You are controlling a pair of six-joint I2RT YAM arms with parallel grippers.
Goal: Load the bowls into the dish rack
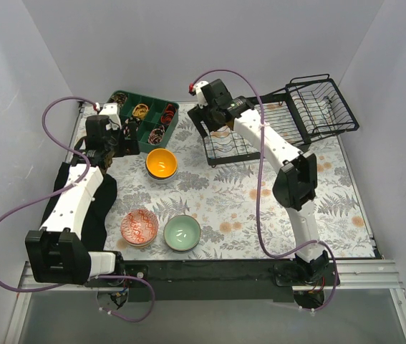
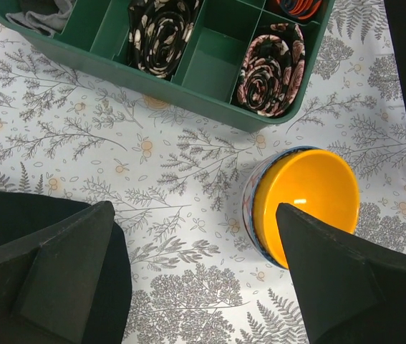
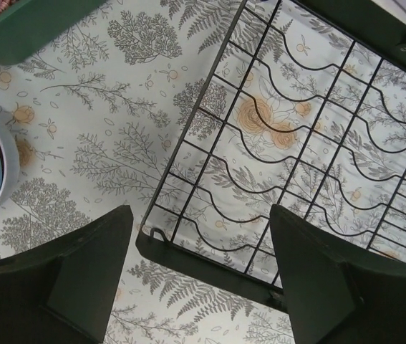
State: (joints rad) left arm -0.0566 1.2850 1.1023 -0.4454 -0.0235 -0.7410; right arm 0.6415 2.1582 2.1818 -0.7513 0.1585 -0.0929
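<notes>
An orange-yellow bowl (image 1: 161,163) (image 2: 306,193) sits nested in a blue patterned bowl (image 2: 248,206) on the mat's centre-left. A red-and-white patterned bowl (image 1: 139,227) and a pale mint green bowl (image 1: 182,233) stand side by side near the front. The black wire dish rack (image 1: 260,132) (image 3: 210,264) lies at the back right, and no bowl shows among its tines. My left gripper (image 1: 119,143) (image 2: 194,215) hovers open just left of the orange bowl. My right gripper (image 1: 213,123) (image 3: 201,215) hangs open over the rack's near-left corner, holding nothing.
A green compartment tray (image 1: 145,118) (image 2: 210,64) with coiled bands stands at the back left, close to the stacked bowls. The rack's wire basket section (image 1: 324,104) rises at the far right. A black cloth (image 1: 99,208) lies under the left arm.
</notes>
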